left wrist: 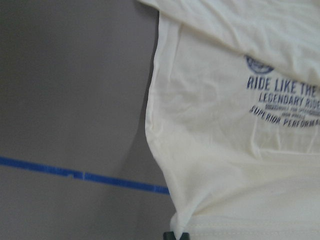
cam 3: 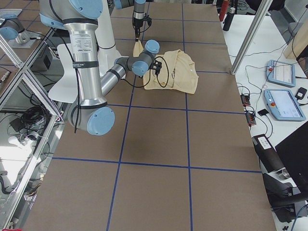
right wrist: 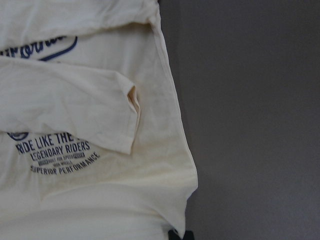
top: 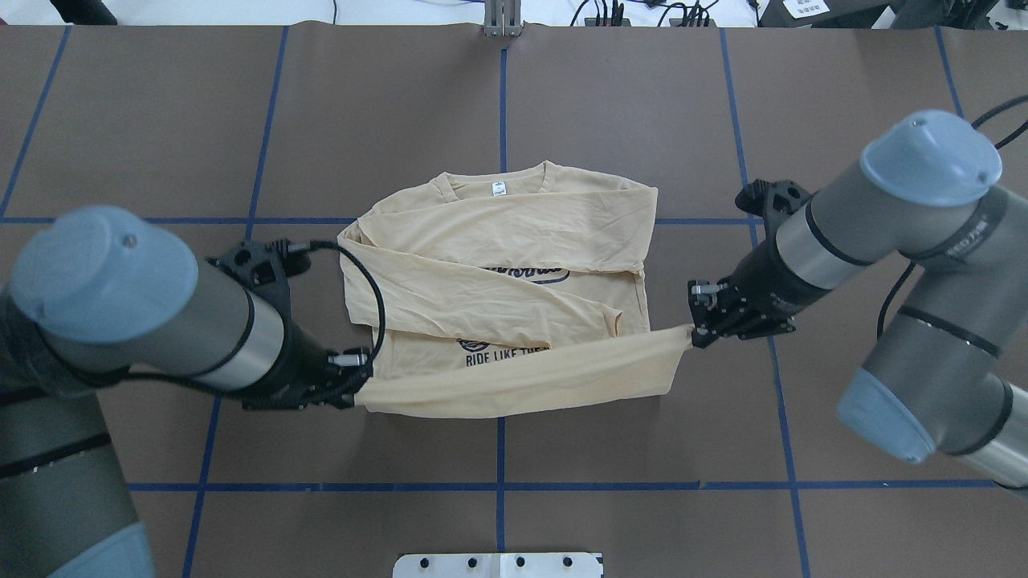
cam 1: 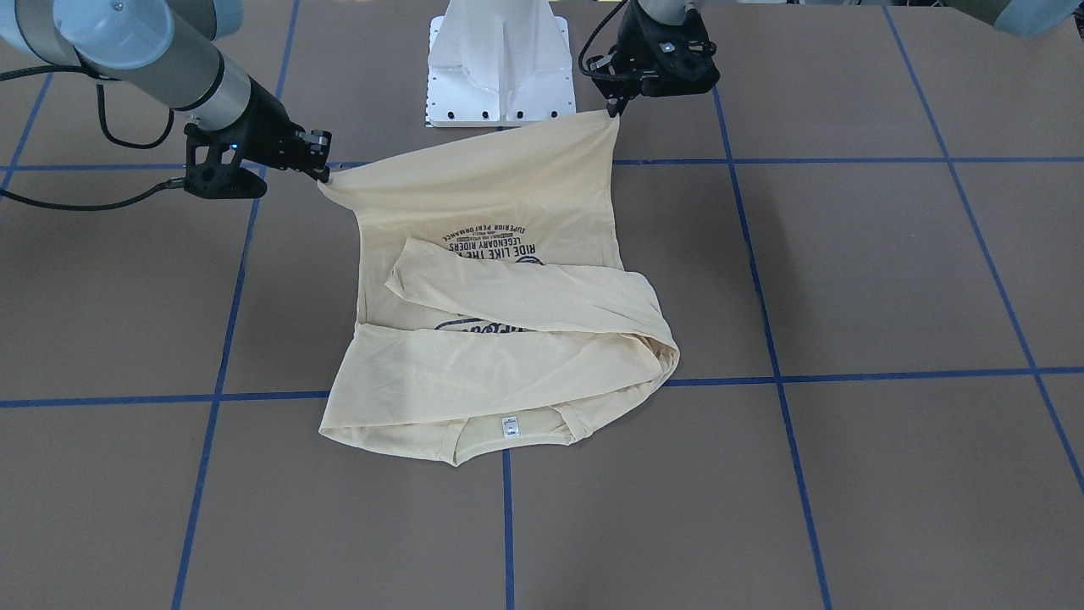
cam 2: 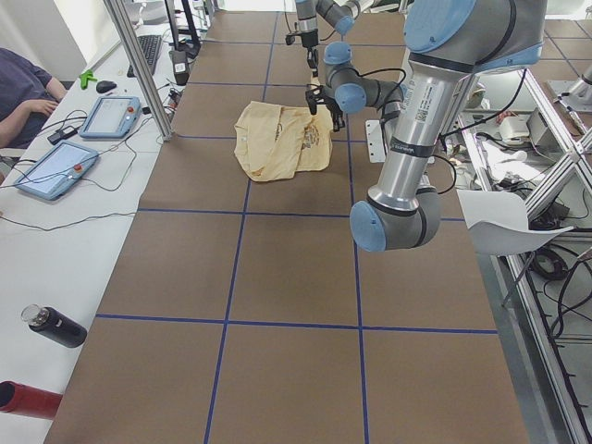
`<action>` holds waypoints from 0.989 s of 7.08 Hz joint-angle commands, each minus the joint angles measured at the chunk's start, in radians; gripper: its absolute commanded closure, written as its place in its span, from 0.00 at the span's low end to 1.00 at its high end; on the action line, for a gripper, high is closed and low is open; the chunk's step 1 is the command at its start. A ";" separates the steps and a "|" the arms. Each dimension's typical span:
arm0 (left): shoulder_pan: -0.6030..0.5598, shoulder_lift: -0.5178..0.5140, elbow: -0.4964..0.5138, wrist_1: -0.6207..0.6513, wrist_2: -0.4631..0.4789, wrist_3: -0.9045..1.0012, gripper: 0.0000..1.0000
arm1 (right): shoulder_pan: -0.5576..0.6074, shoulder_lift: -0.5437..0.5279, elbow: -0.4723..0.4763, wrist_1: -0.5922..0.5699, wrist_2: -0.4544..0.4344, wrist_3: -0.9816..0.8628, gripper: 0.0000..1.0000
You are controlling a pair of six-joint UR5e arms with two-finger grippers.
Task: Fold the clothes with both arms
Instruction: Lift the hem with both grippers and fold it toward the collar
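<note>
Two hem corners of the T-shirt (top: pixel 514 241) were pinched, one in each pincer. Out from the pedestal base (top: pixel 498 564) and to its left in the overhead view, the left gripper (top: pixel 361 387) was clamped together on one hem corner. The left arm (top: pixel 161 321) reached down from a raised elbow, its forearm angled in toward the cloth, and a black cable (top: pixel 373 289) looped over the shirt's side edge.

Straight out from the base, the hem (top: pixel 522 384) stretched taut as a raised band between the two pincers, lifted off the table (top: pixel 642 104). The rest of the T-shirt lay flat farther from the base, print up. Its sleeves (top: pixel 482 297) were folded across the chest, and the neck label (top: pixel 499 189) sat at the edge farthest from the base.

To the base's right, the right gripper (top: pixel 695 331) was closed on the other hem corner, a little farther from the base than the left one. The right arm (top: pixel 843 233) sloped down to it from a raised elbow.

Brown tabletop crossed by blue tape lines (top: pixel 502 104) showed on every side of the shirt, with wide stretches beyond the collar and between hem and base.
</note>
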 commanded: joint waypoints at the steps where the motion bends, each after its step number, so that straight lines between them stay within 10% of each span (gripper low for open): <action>1: -0.175 -0.134 0.213 -0.013 -0.062 0.105 1.00 | 0.126 0.173 -0.175 0.001 -0.007 -0.019 1.00; 7: -0.302 -0.213 0.709 -0.512 -0.062 0.132 1.00 | 0.160 0.402 -0.636 0.159 -0.039 -0.094 1.00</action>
